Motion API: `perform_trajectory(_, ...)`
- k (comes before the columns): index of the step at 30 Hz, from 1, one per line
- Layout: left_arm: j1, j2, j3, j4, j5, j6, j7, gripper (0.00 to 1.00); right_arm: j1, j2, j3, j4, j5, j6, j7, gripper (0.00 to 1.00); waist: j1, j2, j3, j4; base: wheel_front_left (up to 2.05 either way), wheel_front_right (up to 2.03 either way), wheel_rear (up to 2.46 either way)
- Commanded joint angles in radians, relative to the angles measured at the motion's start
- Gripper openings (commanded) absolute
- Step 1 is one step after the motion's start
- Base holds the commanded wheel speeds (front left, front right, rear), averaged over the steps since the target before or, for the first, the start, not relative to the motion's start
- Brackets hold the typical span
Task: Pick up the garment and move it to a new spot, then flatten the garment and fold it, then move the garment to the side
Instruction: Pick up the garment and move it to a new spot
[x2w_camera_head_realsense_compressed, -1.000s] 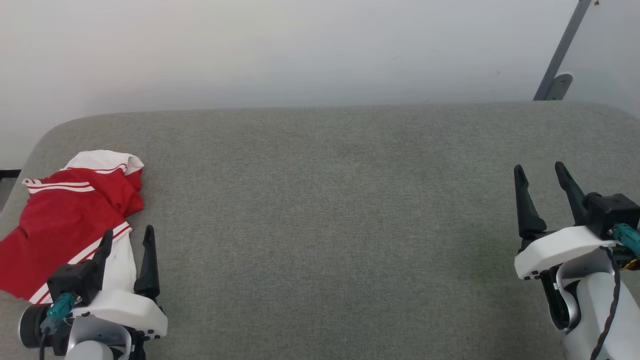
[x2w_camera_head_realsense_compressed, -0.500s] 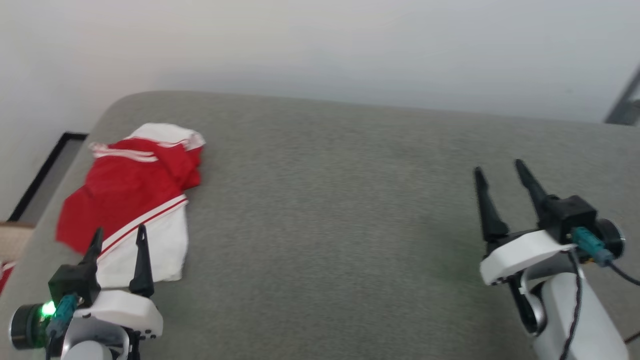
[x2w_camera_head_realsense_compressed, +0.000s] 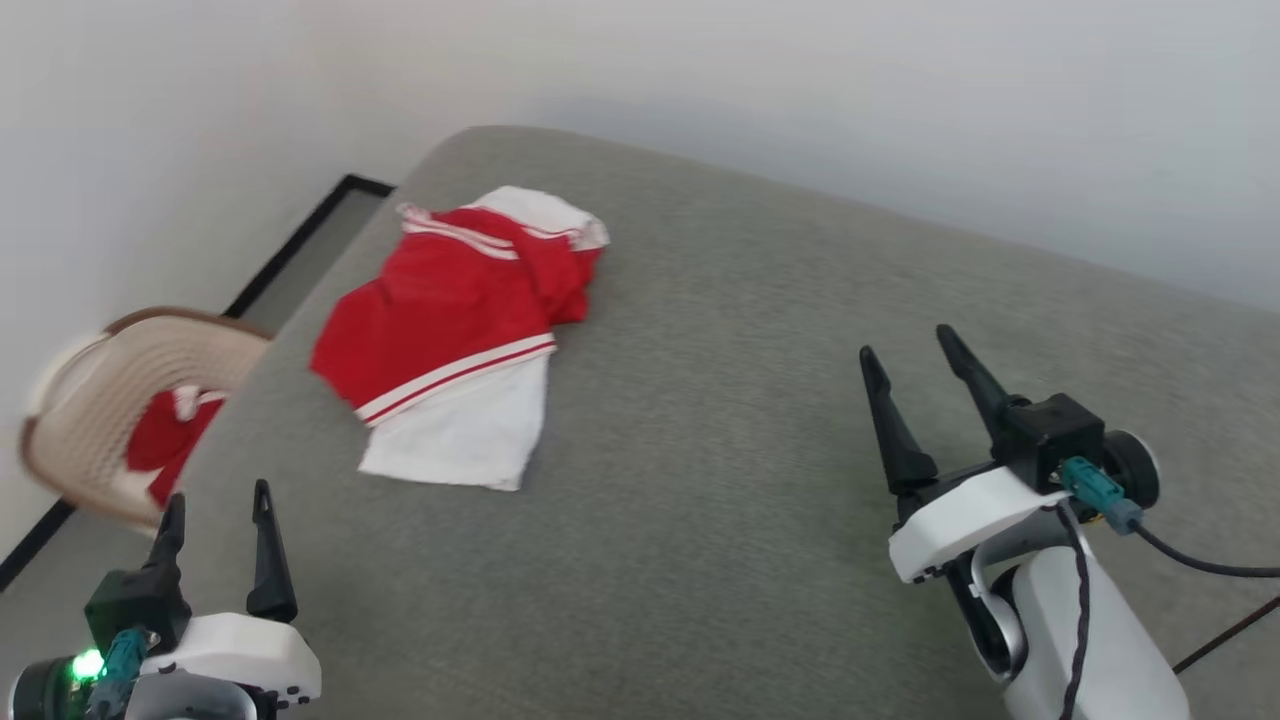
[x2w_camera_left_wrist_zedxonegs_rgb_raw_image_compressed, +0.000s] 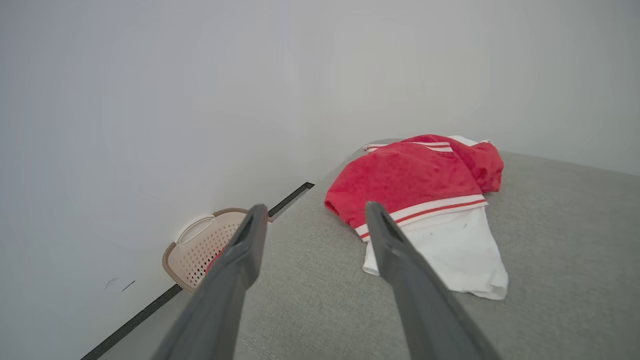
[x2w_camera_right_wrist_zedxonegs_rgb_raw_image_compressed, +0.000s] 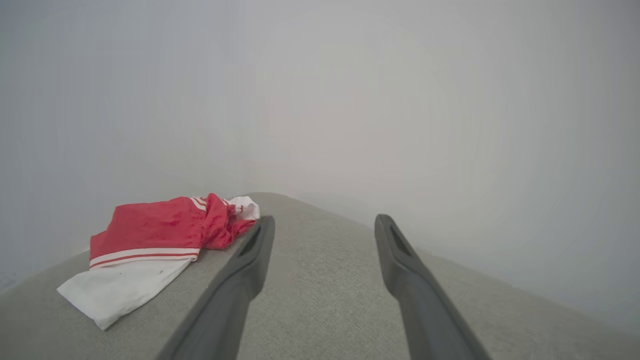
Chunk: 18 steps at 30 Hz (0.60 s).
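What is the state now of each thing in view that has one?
garment: crumpled, lying on the grey surface, not held.
left gripper: open, empty.
right gripper: open, empty.
basket: beside the surface, red cloth inside.
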Motion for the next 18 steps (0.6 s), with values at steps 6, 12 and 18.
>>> perform_trajectory(6, 0.024, -0.023, 0.016, -0.025, 0.002, 0.005, -0.006, 1.0, 0.013, 0.012, 0.019, 0.015, 0.007, 0.0, -0.005, 1.0, 0.0, 0.0, 0.009, 0.113, 0.0, 0.0, 0.0)
perform_trajectory(12, 0.029, -0.037, 0.037, -0.038, -0.009, -0.004, -0.006, 1.0, 0.006, 0.018, 0.035, 0.026, 0.01, 0.0, -0.005, 1.0, 0.0, 0.0, 0.018, 0.132, 0.0, 0.0, 0.0)
perform_trajectory(18, 0.028, -0.048, 0.054, -0.042, -0.016, -0.013, -0.006, 1.0, 0.003, 0.022, 0.038, 0.041, 0.022, 0.0, -0.005, 1.0, 0.0, 0.0, 0.026, 0.134, 0.0, 0.0, 0.0)
